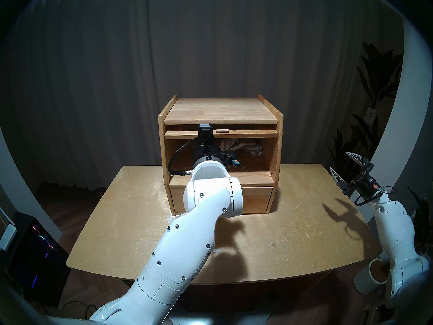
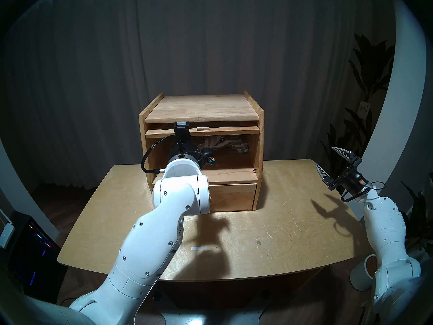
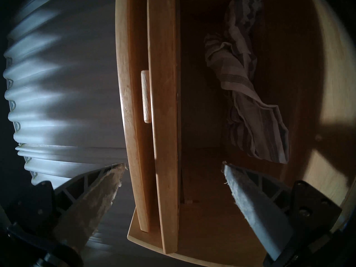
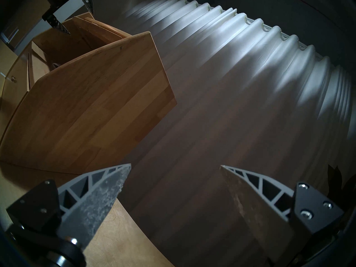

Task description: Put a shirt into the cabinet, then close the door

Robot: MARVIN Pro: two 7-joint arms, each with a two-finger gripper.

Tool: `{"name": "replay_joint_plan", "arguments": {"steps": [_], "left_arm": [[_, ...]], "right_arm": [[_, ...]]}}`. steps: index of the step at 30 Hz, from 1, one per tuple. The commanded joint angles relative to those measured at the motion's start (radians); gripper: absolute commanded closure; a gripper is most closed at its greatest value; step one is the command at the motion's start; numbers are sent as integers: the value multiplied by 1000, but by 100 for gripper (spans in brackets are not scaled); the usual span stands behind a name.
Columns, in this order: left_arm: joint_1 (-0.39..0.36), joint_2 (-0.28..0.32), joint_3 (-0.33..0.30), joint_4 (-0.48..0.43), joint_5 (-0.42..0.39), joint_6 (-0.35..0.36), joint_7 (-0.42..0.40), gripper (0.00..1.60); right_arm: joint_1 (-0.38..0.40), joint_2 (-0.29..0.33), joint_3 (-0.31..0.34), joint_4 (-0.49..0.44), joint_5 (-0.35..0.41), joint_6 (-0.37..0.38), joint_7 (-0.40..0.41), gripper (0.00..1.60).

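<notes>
inside the cabinet [image 1: 277, 139] lies the shirt [image 3: 248, 99], left gripper [image 3: 173, 170] spread beside it.

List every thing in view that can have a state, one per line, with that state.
shirt: crumpled, lying inside the cabinet at the back, not held.
cabinet: large compartment open at the front.
door: raised and slid in under the top, peg handle showing.
drawer: shut.
left gripper: open, empty, at the compartment mouth.
right gripper: open, empty, held above the table's right edge.
</notes>
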Motion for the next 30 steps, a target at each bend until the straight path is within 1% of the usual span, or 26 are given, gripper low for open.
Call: {"name": "replay_joint_plan", "arguments": {"steps": [1,6,14,18,22,30], "left_arm": [[-29,-12,-16,2,-25,-3,18,0],[-10,-2,-30,17,-51,-6,29,0],[-19,9,-60,45,-100,-29,61,0],[-19,12,-66,80,-125,-41,85,0],[-31,11,-69,118,-151,-58,126,0],[-83,-4,-93,190,-198,-87,201,0]], "right_arm": [[20,2,13,-4,21,-3,45,0],[21,0,16,-2,25,-3,50,0],[23,-1,16,0,29,-3,52,0],[23,-1,16,1,31,-3,52,0],[23,-1,16,1,31,-3,51,0],[24,-1,15,2,32,-3,51,0]]}}
